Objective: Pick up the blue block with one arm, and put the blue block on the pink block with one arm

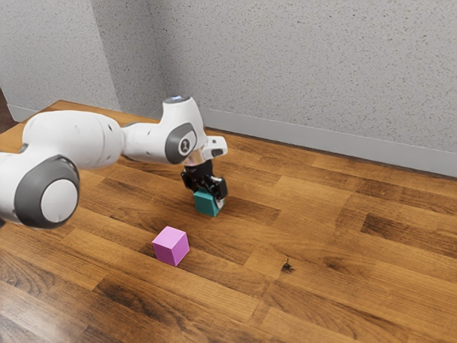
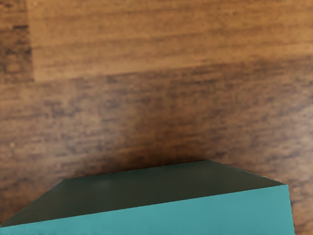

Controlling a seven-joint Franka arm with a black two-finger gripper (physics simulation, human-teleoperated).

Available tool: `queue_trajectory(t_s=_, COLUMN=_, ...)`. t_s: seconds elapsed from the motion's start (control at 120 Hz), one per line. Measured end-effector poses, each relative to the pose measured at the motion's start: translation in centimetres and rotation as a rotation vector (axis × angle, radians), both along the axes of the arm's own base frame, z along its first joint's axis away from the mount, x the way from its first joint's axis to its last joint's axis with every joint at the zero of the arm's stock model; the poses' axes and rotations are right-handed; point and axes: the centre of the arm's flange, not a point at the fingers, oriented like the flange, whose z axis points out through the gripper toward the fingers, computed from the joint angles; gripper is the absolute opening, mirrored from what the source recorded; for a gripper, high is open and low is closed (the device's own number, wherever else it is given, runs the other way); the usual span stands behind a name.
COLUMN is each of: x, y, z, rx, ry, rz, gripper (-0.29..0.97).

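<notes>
- My pincer (image 1: 207, 194) is black with two fingers. It pinches the blue block (image 1: 206, 206) from two sides at its upper part.
- The blue block is a plain cube with flat, matte faces and sharp edges, and its colour reads as blue-green. Being a cube, it has no long axis. It sits a little askew in my grip, with one upright edge turned toward the near right.
- The block is near the middle of the counter (image 1: 335, 236), directly under my hand. I cannot tell whether its underside touches the wood or hangs just above it.
- In the wrist view the blue block (image 2: 195, 215) shows a dark, shaded side face and a brighter top face. A soft shadow lies on the counter (image 2: 146, 73) beyond it.
- The pink block (image 1: 171, 245) is also a smooth matte cube. It rests flat on the counter, nearer and slightly left of the blue block, and the two are apart. One of its corners points toward the near side.
- The counter is made of brown wooden planks, glossy and streaked with grain. A small dark mark (image 1: 287, 266) lies to the right of the pink block.
- My arm (image 1: 86, 143) has smooth white shells and grey joint caps. The small mark on one cap is too small to read.
- Behind me stands a grey speckled wall (image 1: 321, 64) with a pale baseboard (image 1: 343, 139).
</notes>
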Motion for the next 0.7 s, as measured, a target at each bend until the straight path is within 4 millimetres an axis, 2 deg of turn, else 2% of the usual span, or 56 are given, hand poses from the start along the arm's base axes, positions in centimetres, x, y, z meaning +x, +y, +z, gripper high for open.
queue_trajectory(t_s=0.083, x=0.0, y=0.0, z=1.0, rx=0.003, ry=-0.013, rz=-0.001, gripper=0.38)
queue_trajectory(t_s=0.133, x=-0.9, y=0.0, z=2.2, rx=0.007, ry=-0.012, rz=-0.002, gripper=0.35)
queue_trajectory(t_s=0.292, x=-7.7, y=0.0, z=9.7, rx=0.028, ry=-0.008, rz=0.021, gripper=0.36)
queue_trajectory(t_s=0.4, x=-12.3, y=-0.8, z=11.7, rx=0.036, ry=0.013, rz=0.040, gripper=0.37)
queue_trajectory(t_s=0.558, x=-16.6, y=-2.2, z=11.3, rx=0.039, ry=0.061, rz=0.066, gripper=0.36)
queue_trajectory(t_s=0.7, x=-18.6, y=-2.2, z=10.0, rx=0.041, ry=0.104, rz=0.109, gripper=0.36)
